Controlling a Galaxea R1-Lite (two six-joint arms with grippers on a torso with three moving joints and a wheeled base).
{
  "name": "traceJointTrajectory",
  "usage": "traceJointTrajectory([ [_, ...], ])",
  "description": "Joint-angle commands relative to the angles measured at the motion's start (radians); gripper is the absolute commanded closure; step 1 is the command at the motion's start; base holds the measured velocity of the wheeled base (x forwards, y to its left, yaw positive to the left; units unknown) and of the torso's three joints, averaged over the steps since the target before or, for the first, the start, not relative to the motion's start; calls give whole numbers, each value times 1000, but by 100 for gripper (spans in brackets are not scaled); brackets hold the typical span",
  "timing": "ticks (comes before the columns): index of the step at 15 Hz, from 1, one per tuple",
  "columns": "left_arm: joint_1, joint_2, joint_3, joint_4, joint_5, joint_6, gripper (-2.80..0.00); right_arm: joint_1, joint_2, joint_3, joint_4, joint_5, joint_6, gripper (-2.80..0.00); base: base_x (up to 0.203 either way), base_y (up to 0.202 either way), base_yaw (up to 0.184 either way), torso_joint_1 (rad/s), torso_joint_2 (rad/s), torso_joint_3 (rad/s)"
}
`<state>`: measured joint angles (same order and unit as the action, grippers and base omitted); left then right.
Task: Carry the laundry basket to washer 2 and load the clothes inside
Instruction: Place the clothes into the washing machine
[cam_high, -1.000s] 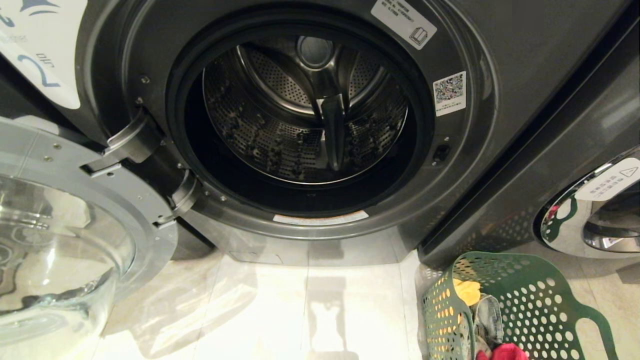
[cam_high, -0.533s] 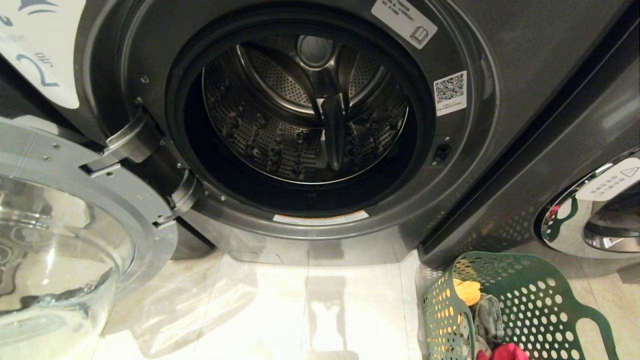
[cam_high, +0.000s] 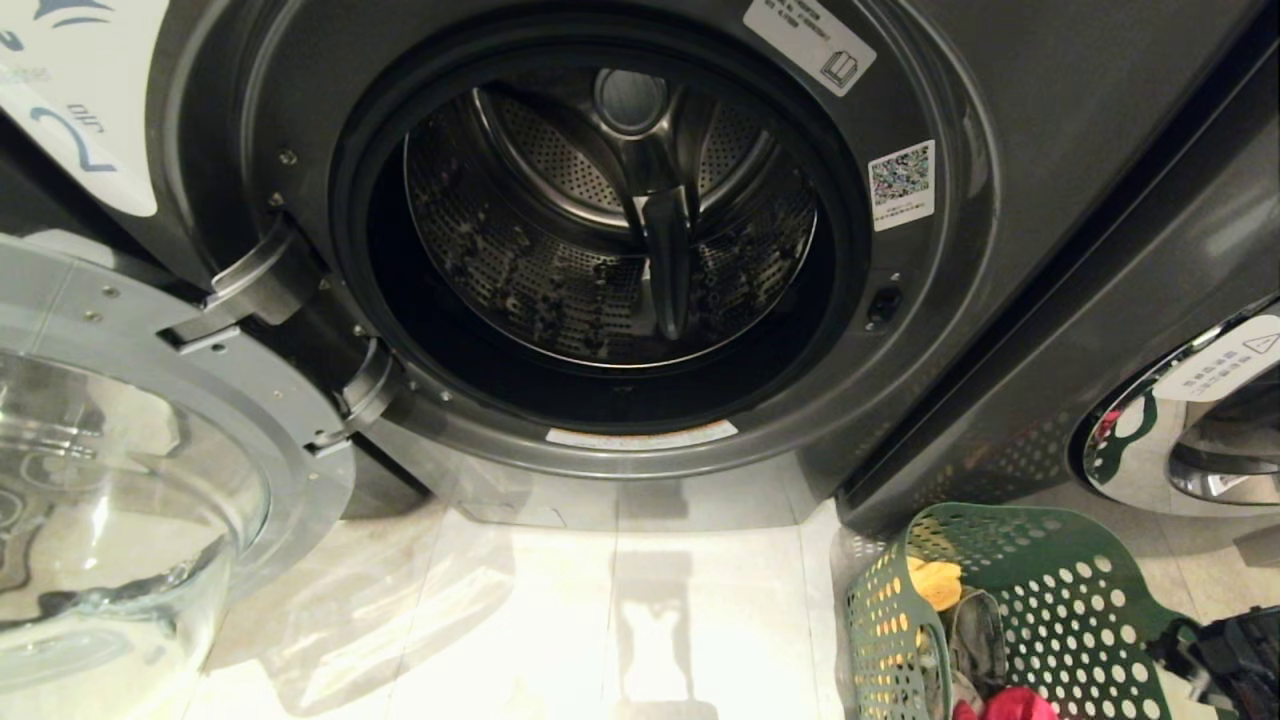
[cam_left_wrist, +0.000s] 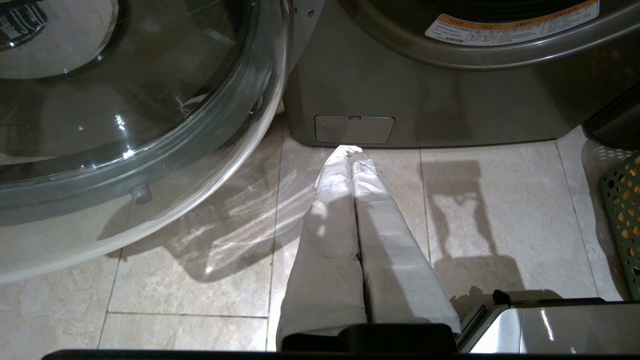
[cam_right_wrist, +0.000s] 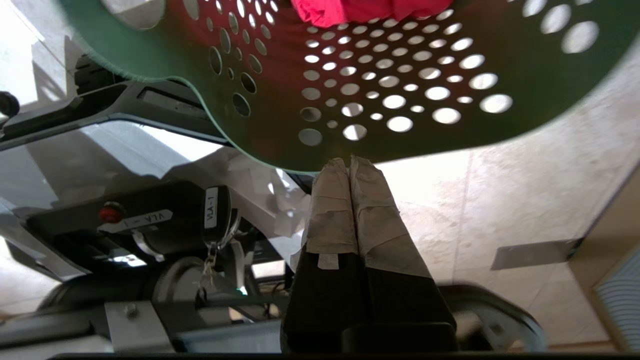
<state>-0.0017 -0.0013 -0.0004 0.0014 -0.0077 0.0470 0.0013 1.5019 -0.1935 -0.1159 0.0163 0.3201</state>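
Dark grey metal fills most of the head view: washer 2 (cam_high: 1050, 110), with its white label and blue "2" (cam_high: 75, 135) up at the left edge. Its round opening faces us, and the steel drum (cam_high: 610, 220) inside has nothing in it that I can see. The door (cam_high: 130, 480) is swung wide open to the left on its hinges, glass bowl bulging toward the camera. A second washer (cam_high: 1190, 420) with a chrome-rimmed door pokes in on the right.

Down on the pale tiled floor (cam_high: 620, 610), at the lower right, sits the laundry basket (cam_high: 1060, 590), green with round holes, just in front of the gap between the two machines. The clothes are in it: a yellow piece (cam_high: 935, 583) on top, a grey one (cam_high: 975, 630) below, and a pink-red one (cam_high: 1000, 705) at the frame's bottom edge.

The right gripper (cam_right_wrist: 351, 161) has its taped fingers (cam_right_wrist: 372, 220) pressed together, holding nothing, tips right up at the basket's outer wall, though I can't tell if they touch it. In the head view only a dark bit of that arm (cam_high: 1235, 650) shows, beside the basket's near handle.

The left gripper (cam_left_wrist: 351, 148) is also pinched closed on nothing, pointing at the floor in front of washer 2's base, near the small service flap (cam_left_wrist: 354, 129).
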Motion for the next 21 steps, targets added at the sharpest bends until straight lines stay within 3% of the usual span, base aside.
traceJointTrajectory([
  [1,0,0,0,0,0,1,0,0,213,40,-144,10,9,0,0,0,0,0,0,0],
  [7,0,0,0,-1,0,2,0,-2,692,168,-737,51,18,0,0,0,0,0,0,0],
  [8,0,0,0,-1,0,2,0,-7,756,178,-852,55,17,-280,0,0,0,0,0,0],
  [11,0,0,0,-4,6,-20,0,-17,889,192,-1081,82,16,-280,0,0,0,0,0,0],
  [13,0,0,0,-4,11,-55,0,-22,886,194,-1110,84,12,-280,0,0,0,0,0,0],
  [17,0,0,0,-6,11,-55,0,-32,878,194,-1116,89,30,-280,0,0,0,0,0,0],
  [21,0,0,0,-4,11,-55,0,-77,909,188,-1238,93,46,-280,0,0,0,0,0,0],
])
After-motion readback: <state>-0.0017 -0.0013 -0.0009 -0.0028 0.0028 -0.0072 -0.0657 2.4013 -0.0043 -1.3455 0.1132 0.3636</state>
